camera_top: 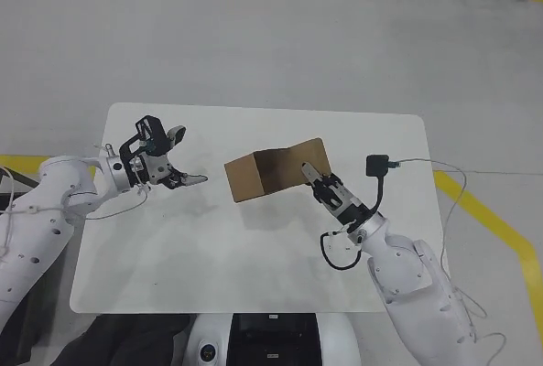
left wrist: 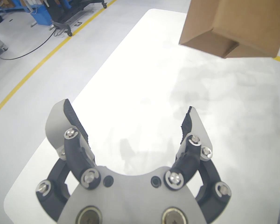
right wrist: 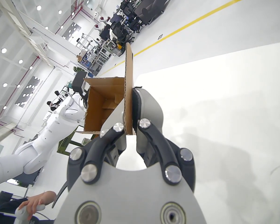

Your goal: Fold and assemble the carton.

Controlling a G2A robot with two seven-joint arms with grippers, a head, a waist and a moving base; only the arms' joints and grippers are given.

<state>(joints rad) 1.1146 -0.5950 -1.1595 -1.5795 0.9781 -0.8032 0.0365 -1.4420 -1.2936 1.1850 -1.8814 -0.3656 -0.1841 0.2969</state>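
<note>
A big work hall, like a lab or a factory floor, is shown. A wide, shiny, pale floor (camera_top: 253, 46) is seen all around the white tabletop (camera_top: 253, 265), and yellow lines (right wrist: 200, 16) are painted on it. Blue racks (left wrist: 40, 16) stuffed with boxes and black stands (left wrist: 63, 22) on little wheels are lined up along one side. Far off, rows of black chairs (right wrist: 117, 27) are set out among more gear. A high white roof (right wrist: 14, 36) is seen above, and many round lights (right wrist: 39, 7) are fixed in it.
</note>
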